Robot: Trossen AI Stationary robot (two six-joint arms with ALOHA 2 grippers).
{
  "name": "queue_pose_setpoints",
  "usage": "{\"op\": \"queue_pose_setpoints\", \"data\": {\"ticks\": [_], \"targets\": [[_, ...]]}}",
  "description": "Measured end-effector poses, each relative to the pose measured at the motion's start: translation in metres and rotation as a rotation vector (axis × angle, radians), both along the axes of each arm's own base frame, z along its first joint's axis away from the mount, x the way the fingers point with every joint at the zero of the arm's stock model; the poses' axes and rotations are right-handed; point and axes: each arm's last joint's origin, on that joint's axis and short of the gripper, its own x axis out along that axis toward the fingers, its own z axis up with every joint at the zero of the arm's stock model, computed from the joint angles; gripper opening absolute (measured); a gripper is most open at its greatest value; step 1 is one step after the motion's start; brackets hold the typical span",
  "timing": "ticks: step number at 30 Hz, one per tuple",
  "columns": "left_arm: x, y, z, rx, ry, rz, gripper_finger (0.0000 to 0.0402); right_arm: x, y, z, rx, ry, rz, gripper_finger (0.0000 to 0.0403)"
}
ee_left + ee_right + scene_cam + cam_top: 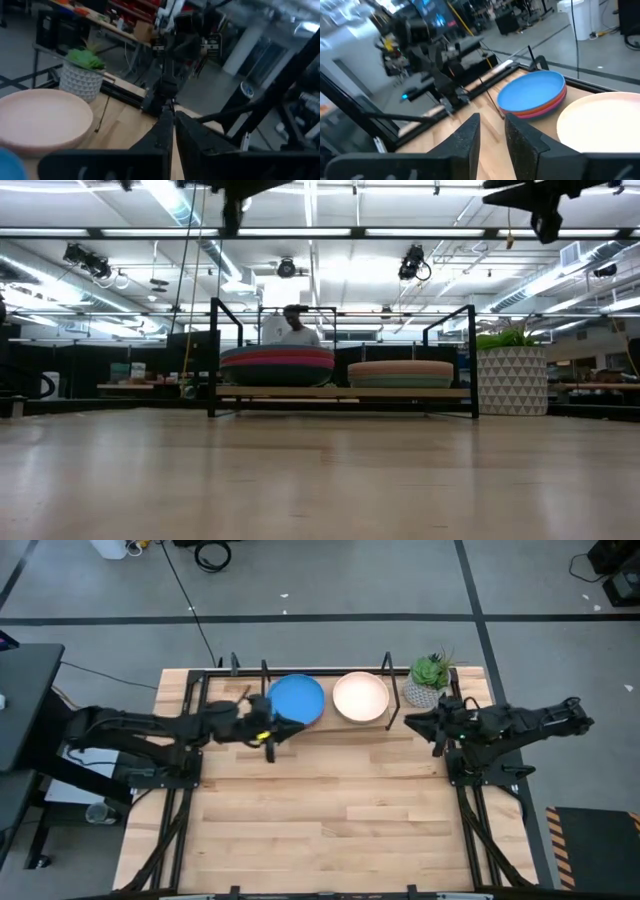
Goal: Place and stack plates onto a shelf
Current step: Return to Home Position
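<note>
Empty left pincer (pixel 285 728), pressed together, hovered nearest the bright blue round plate (pixel 297 700) on the low wooden shelf (pixel 340 392); right pincer (pixel 415 721), seemingly slightly apart, hung farther off.

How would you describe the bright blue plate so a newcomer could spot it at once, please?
Find the low shelf at the table's far edge. The bright blue plate tops the stack nearer the left arm; its neighbour is topped pale tan.

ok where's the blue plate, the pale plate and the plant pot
blue plate (pixel 297 700): high view, centre of its face
pale plate (pixel 360 697): high view, centre of its face
plant pot (pixel 511 380): low view, middle of its patterned side
</note>
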Motion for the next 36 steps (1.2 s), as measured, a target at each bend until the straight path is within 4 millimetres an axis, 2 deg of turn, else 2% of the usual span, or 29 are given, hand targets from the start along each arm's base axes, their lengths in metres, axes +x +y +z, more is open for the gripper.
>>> {"op": "queue_pose_setpoints", "data": {"ticks": [5, 9, 18, 25, 30, 36], "targets": [[-0.036, 0.001, -0.017, -0.05, -0.083, 0.036, 0.0013, -0.018, -0.005, -0.011, 0.045, -0.048, 0.0, 0.0085], [-0.057, 0.001, -0.036, -0.09, -0.089, 0.064, 0.0011, -0.027, -0.007, -0.022, 0.095, -0.085, 0.002, 0.0081], [-0.098, 0.001, -0.072, -0.2, -0.152, 0.113, 0.001, -0.041, -0.01, -0.037, 0.134, -0.121, 0.013, 0.0079], [-0.124, 0.002, -0.089, -0.228, -0.231, 0.159, 0.001, -0.06, -0.015, -0.045, 0.179, -0.126, -0.004, 0.0077], [-0.136, 0.002, -0.105, -0.259, -0.267, 0.177, 0.0009, -0.058, -0.014, -0.052, 0.21, -0.11, -0.003, 0.0077], [-0.144, 0.001, -0.125, -0.324, -0.285, 0.169, 0.0009, -0.042, -0.01, -0.074, 0.279, -0.135, -0.005, 0.0077]]}}
